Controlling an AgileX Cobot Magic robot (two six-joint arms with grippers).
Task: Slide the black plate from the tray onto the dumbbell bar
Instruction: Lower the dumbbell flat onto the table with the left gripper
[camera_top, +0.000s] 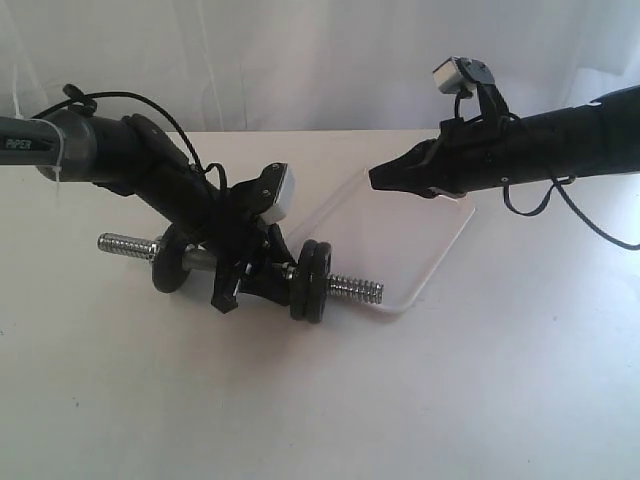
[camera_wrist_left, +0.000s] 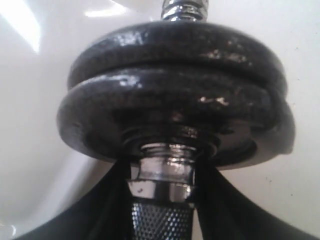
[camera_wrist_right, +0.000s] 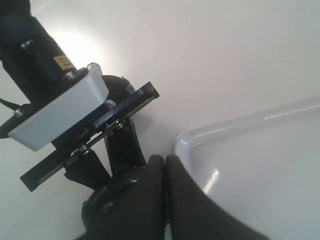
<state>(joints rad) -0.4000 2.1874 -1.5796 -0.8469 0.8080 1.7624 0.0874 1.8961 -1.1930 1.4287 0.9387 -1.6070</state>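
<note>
Exterior view: 1 dumbbell bar (camera_top: 355, 291), 3 black plates (camera_top: 318, 281), 1 tray (camera_top: 440, 250).

The table (camera_top: 300, 400) is plain, white and matte, and its back edge runs straight across the exterior view. Two things lie on it. The tray (camera_top: 400, 240), glossy white with a low rim and rounded corners, lies flat right of the middle, at a slant to that back edge. The bar (camera_top: 352, 290) lies just in front and left of the tray, roughly level, with a threaded chrome end showing on each side. Its right end crosses the tray's near corner in the exterior view, but contact cannot be told. Two discs (camera_top: 316, 281) sit face to face near that end and one disc (camera_top: 165, 272) near the other. Whether their lower edges rest on the table cannot be told.
</note>
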